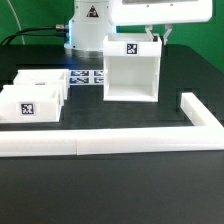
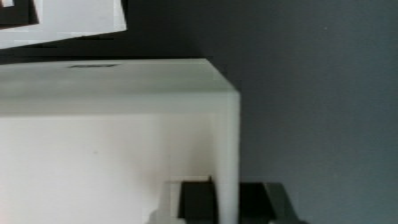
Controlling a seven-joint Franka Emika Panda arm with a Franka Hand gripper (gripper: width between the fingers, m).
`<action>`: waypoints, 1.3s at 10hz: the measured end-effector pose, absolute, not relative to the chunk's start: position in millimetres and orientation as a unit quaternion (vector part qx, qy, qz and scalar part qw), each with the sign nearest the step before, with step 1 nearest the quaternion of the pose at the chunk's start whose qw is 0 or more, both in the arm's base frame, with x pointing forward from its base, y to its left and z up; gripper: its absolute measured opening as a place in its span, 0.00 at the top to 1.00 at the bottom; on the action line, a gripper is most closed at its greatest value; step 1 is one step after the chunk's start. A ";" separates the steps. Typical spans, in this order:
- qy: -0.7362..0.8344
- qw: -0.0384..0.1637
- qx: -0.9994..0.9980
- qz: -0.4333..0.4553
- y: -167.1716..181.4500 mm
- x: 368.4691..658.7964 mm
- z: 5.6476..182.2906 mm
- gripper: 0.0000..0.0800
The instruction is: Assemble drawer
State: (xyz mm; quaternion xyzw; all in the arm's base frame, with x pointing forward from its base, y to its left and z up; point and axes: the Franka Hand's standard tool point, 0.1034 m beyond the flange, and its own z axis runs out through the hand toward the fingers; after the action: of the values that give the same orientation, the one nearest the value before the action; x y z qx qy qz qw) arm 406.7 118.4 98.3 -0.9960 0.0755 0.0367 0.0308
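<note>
Atop the drawer box (image 1: 130, 62), fingers (image 2: 196, 204) pinch one wall's upper edge.

White open-fronted drawer case (image 1: 130, 75) upright mid-table, small drawer (image 1: 30, 104) just beside another drawer (image 1: 47, 80), exterior view's left

Left bare desk (image 1: 85, 115) between drawer shell (image 1: 130, 75) and small boxes (image 1: 32, 100); barred frontward and at exterior view's right by white rail (image 1: 110, 146).

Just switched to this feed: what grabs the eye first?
The tall open white box at centre, with the jaws straddling its wall on the exterior view's right. Two small drawers sit at the exterior view's left, and a white L-shaped fence runs along the near side.
</note>
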 end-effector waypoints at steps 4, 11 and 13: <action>0.045 0.041 -0.998 0.022 105.8 456.4 98.7 0.95; 0.004 0.051 -0.999 -0.008 93.8 518.1 100.7 0.95; 0.004 0.051 -0.999 -0.008 93.8 518.4 100.9 0.95</action>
State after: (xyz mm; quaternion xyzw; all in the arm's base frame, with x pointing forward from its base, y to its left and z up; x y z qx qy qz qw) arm 518.4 93.8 100.9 -0.9987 0.0037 -0.0081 0.0509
